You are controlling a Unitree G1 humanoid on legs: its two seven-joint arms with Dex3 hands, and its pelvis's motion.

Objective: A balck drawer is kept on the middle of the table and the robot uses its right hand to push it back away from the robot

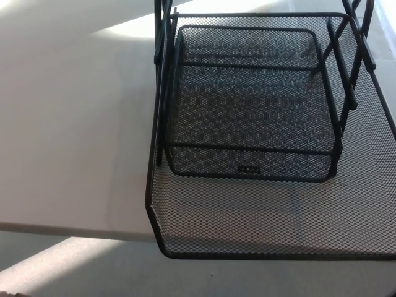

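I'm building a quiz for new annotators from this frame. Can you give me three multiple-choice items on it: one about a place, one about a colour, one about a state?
1. Where does the near edge of the large black wire-mesh drawer tray lie?
A. Well inside the table
B. Hanging past the near edge of the white table
C. On the floor

2. What colour is the smaller mesh tray above it?
A. Black
B. White
C. Red

3. What is each robot hand doing?
A. The right one pushes the drawer
B. Both grip the frame
C. Neither is in view

Answers:
1. B, since the tray's front corner juts beyond the table edge, over the grey floor.
2. A, as its mesh and rim are black like the frame.
3. C, because only tray, table and floor show in the head view.
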